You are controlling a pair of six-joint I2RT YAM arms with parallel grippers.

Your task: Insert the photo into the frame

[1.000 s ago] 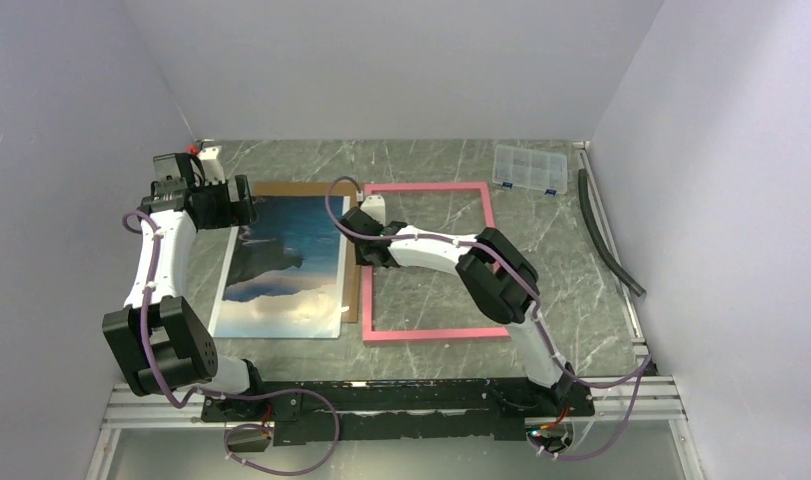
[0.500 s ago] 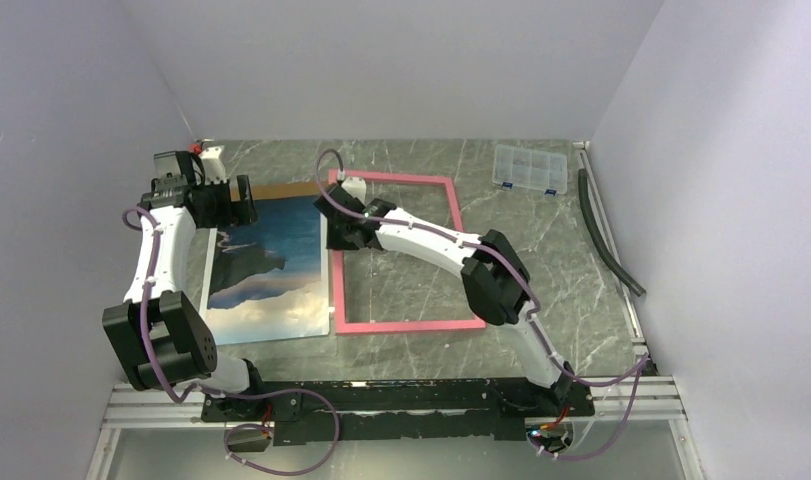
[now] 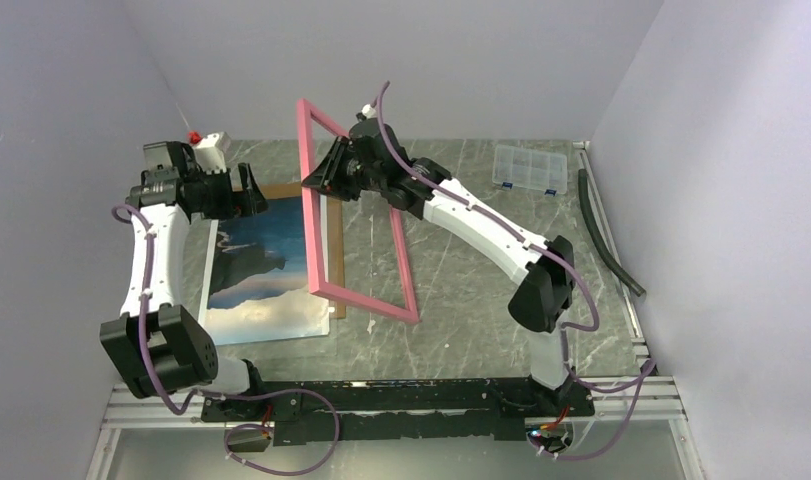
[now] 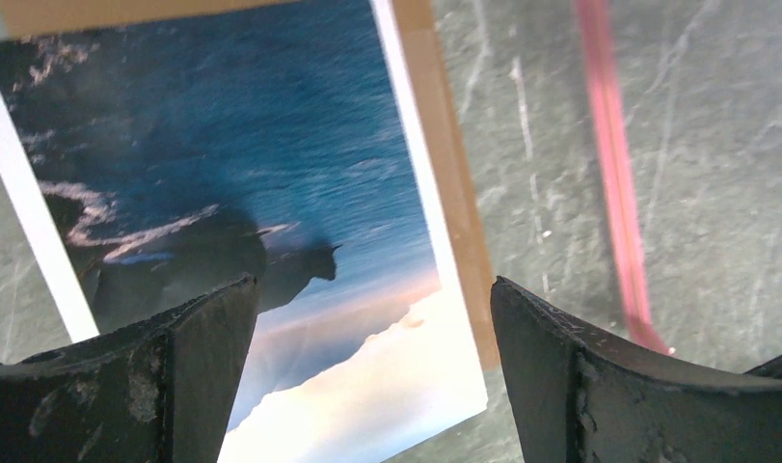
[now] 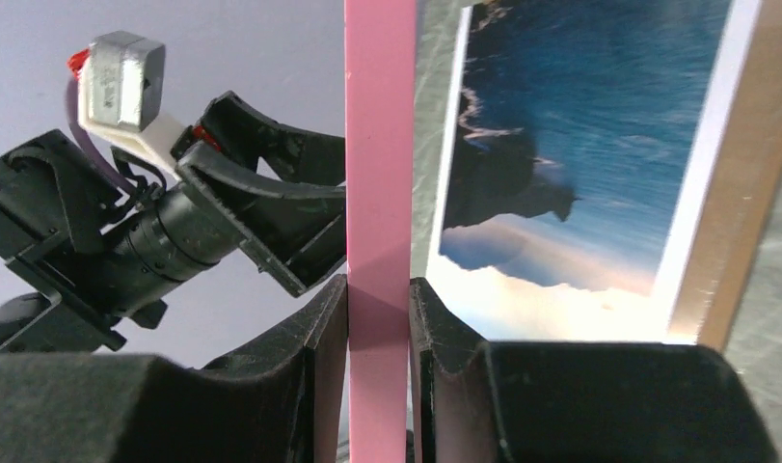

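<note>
The pink frame point(image 3: 309, 230) stands tilted up off the table, with its near lower corner down by the marble top. My right gripper point(image 3: 326, 173) is shut on the frame's raised bar; in the right wrist view the pink bar point(image 5: 377, 145) is pinched between both fingers point(image 5: 379, 289). The photo point(image 3: 266, 265), blue sea and dark mountains, lies face up on a brown backing board point(image 3: 336, 250) to the frame's left. My left gripper point(image 3: 253, 203) hovers open above the photo's far end. In the left wrist view the photo point(image 4: 252, 183) shows between the spread fingers point(image 4: 372, 289).
A clear plastic compartment box point(image 3: 529, 168) sits at the back right. A dark hose point(image 3: 606, 230) runs along the right rail. Grey walls close in on the left, back and right. The frame's lower bar point(image 4: 613, 193) lies right of the board point(image 4: 454, 193).
The right arm slid the frame left toward the photo, then swung it up from flat on the table to standing tilted. The left gripper has stayed open and shifted only slightly.
</note>
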